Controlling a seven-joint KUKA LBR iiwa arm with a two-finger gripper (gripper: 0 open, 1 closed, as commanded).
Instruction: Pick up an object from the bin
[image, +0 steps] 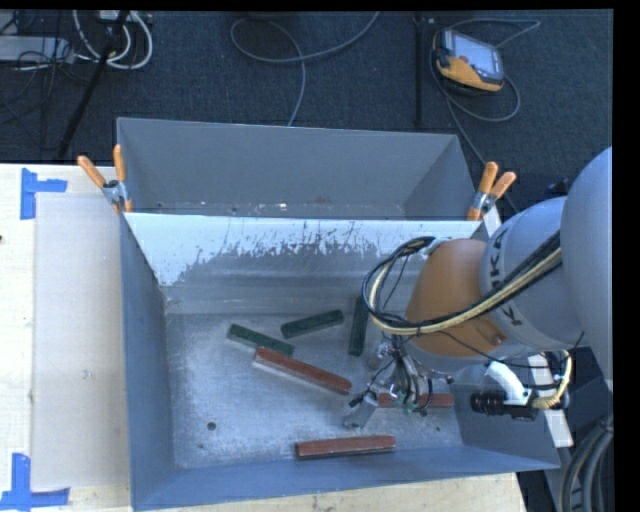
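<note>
Camera view: gripper (372, 398) at end of long reddish-brown bar (300, 370)

Long bar (300, 370) amid bin (200, 405), three short bars (312, 323) behind, flat bar (345, 447) before it.

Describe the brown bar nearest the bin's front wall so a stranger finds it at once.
Start at the grey bin's front wall, along the view's bottom. Just above it, below the gripper, lies a reddish-brown bar. Unlike the slanted brown bar beyond, it lies level and alone.
</note>
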